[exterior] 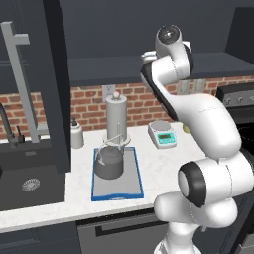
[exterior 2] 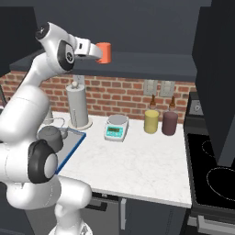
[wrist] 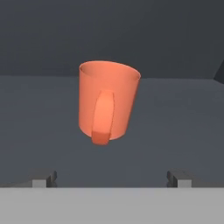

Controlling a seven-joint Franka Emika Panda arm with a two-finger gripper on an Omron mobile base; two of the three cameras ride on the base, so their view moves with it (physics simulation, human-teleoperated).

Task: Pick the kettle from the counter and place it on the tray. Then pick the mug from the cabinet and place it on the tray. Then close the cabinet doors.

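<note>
Dark finger tips of the claw (wrist: 112, 178) stand wide apart at the bottom of the hand view, with nothing between them. The claw is raised to cabinet height and points at the orange mug (wrist: 107, 101), which sits ahead of it on the dark shelf of the cabinet (wrist: 52, 109). The mug's handle faces the claw. In the right base view the hand end is just beside the mug (exterior 2: 103, 52); whether the fingers already flank it cannot be told from there. In the hand view the mug is still clear of the tips.

Step in hand: the second pick. The kettle (exterior: 109, 161) already rests on the tray (exterior: 130, 191), which lies on the white worktop (exterior: 163, 163) beside the black sink (exterior: 30, 183). The mug is not yet gripped.

Next move, as judged: advance the open claw along its own axis until the fingers straddle the mug body, then close. Because the handle faces the claw, the approach may need an offset or a roll so the fingers meet the wall, not the handle. Then withdraw and lower to the bare part of the tray, beside the kettle.

Count:
- Kettle: one.
- Mug: one.
- Tray: one.
- Paper-towel roll (exterior: 115, 116): one, behind the tray.
- Kitchen scale (exterior: 162, 134): one.
- Jars: two, one yellow jar (exterior 2: 151, 121) and one dark jar (exterior 2: 169, 123).
- Open cabinet door (exterior: 57, 84) with bar handle (exterior: 20, 79): one, left of the tray; another door (exterior 2: 220, 78) stands at the right.
</note>
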